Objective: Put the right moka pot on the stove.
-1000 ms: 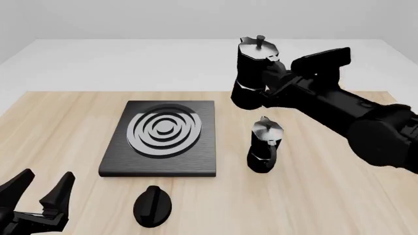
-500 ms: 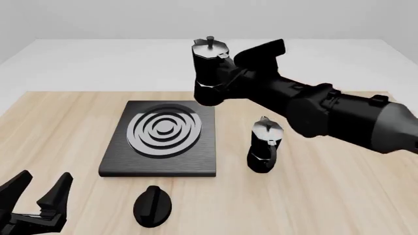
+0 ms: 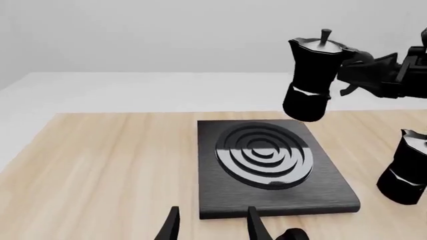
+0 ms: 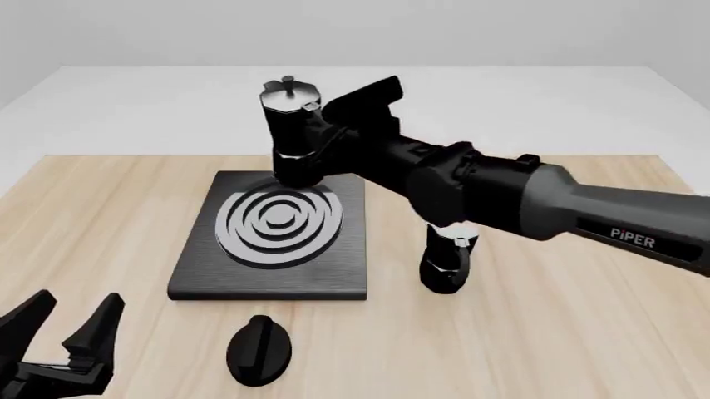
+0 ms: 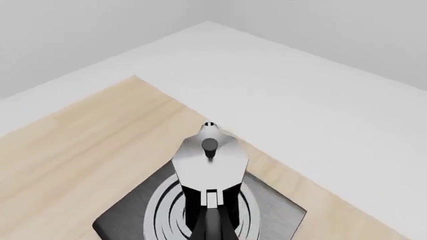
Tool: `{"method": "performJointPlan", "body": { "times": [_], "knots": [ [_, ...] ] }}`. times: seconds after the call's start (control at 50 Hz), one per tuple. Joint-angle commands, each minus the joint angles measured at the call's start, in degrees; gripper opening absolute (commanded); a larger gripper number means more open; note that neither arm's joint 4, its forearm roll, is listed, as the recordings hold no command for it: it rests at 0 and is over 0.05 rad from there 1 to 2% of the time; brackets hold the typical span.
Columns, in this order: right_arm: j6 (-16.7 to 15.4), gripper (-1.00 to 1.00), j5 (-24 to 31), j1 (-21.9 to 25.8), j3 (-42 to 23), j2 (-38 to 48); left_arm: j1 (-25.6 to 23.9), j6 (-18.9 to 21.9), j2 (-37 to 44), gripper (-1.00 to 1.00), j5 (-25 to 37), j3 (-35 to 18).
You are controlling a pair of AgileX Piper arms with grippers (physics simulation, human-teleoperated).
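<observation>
Table (image 4: pixel 111 216) carries the stove (image 4: pixel 332 266) at centre-left, with the right arm's end effector (image 4: pixel 324 140) clamped on the handle of the right moka pot (image 4: pixel 292 137), holding it upright in the air over the stove's far edge, clear of the burner rings (image 4: pixel 278 218); the second moka pot (image 4: pixel 450 258) stands just right of the stove and a black knob (image 4: pixel 258 349) lies near it. Left end effector (image 4: pixel 69 332) idles at near left, fingers spread, holding nothing. Step looks like carry-over, nearly done: next move calls for centring the pot over the rings, lowering it level and letting go.
</observation>
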Motion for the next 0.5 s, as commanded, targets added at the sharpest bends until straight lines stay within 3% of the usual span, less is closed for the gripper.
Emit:
{"method": "performJointPlan", "body": {
  "times": [0.02,0.22,0.5],
  "knots": [
    [0.1,-1.00,-1.1,3.0,-4.7,2.6,0.0,-0.1,0.6,1.00,-0.4,0.0],
    [1.8,-1.00,-3.1,5.7,-5.4,5.1,-0.1,-0.1,0.0,1.00,0.1,0.0],
    [2.3,-1.00,-5.7,4.3,-4.7,8.6,-0.2,-0.3,-0.9,1.00,1.2,0.0]
  ]
}}
